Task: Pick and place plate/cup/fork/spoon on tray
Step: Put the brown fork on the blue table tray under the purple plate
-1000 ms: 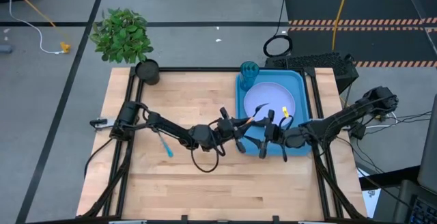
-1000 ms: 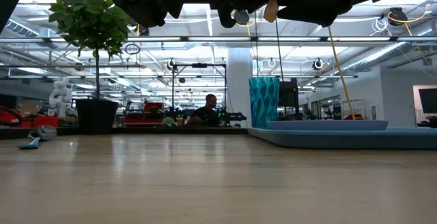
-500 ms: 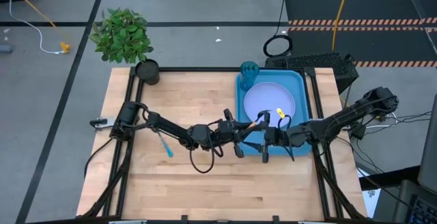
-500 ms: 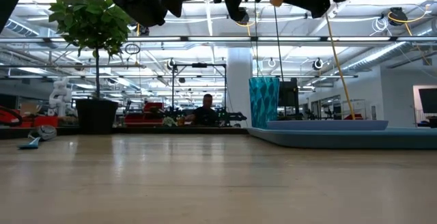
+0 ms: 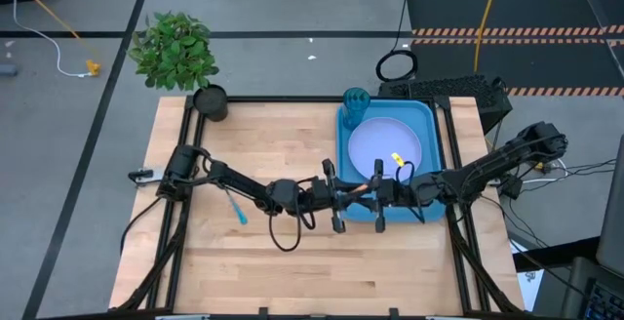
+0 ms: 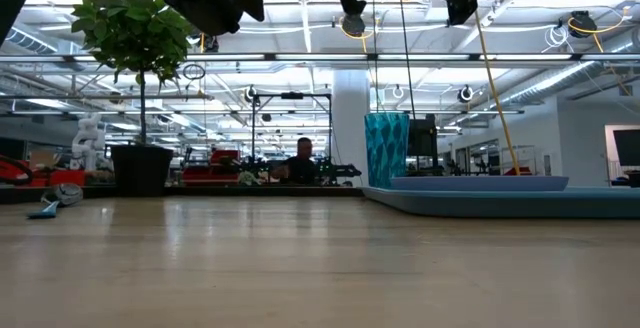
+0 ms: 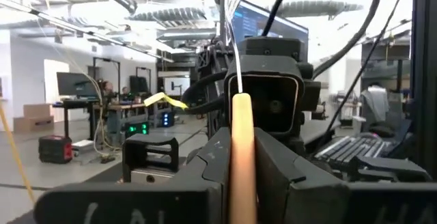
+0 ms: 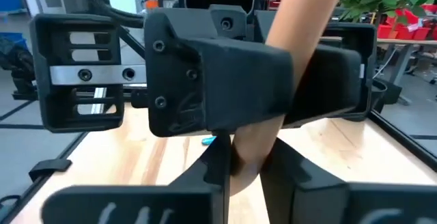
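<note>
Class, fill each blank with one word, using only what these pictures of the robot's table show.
1. The lavender plate lies inside the blue ___.
2. The spoon lies on the wooden table beside the ___ arm.
3. The left hand and the right hand meet around the orange-handled ___.
4. The teal ___ stands next to the plate.

Missing words: tray; left; fork; cup.

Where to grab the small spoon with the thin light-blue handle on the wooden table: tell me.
Take the spoon mid-handle, straight from above, jaws across it: it lies flat on the table, its thin handle offering no side hold.
</note>
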Motion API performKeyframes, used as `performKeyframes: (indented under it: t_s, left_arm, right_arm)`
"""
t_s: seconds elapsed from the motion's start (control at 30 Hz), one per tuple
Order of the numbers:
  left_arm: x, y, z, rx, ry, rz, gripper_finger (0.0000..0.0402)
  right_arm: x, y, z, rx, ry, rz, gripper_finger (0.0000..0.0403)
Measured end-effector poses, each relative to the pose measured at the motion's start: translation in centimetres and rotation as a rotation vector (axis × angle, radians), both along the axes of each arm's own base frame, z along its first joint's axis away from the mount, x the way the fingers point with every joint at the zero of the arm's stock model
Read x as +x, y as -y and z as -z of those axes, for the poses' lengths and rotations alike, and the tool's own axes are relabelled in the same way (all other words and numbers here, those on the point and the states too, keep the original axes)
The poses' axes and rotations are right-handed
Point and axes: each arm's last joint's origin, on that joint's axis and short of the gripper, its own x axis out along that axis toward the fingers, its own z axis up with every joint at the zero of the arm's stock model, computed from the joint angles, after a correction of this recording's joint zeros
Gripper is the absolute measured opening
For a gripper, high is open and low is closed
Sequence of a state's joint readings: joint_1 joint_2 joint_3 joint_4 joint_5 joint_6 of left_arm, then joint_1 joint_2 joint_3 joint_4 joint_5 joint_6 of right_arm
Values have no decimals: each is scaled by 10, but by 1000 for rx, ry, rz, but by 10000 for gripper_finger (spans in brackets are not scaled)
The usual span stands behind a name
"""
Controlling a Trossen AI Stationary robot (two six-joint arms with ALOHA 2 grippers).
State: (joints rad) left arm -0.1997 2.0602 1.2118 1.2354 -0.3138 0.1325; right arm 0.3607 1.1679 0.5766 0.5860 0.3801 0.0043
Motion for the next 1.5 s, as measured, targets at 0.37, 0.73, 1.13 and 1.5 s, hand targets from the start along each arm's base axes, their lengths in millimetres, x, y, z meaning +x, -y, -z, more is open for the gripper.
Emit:
performKeyframes:
  t_s: [0.37, 0.73, 1.13, 1.5]
  left_arm:
    - [-3, 7, -3, 24, -40, -110, 118]
    - [-13, 1, -26, 43, -276, -10, 147]
    - [-14, -13, -32, 46, -333, 155, 147]
    - [-6, -20, -8, 75, -406, 396, 147]
  right_arm:
    - [-13, 6, -3, -59, -84, 9, 35]
    - [-19, 12, 5, 2, -226, -149, 35]
    - [-21, 17, 19, 90, -387, -320, 35]
    - [-8, 18, 44, 135, -518, -443, 36]
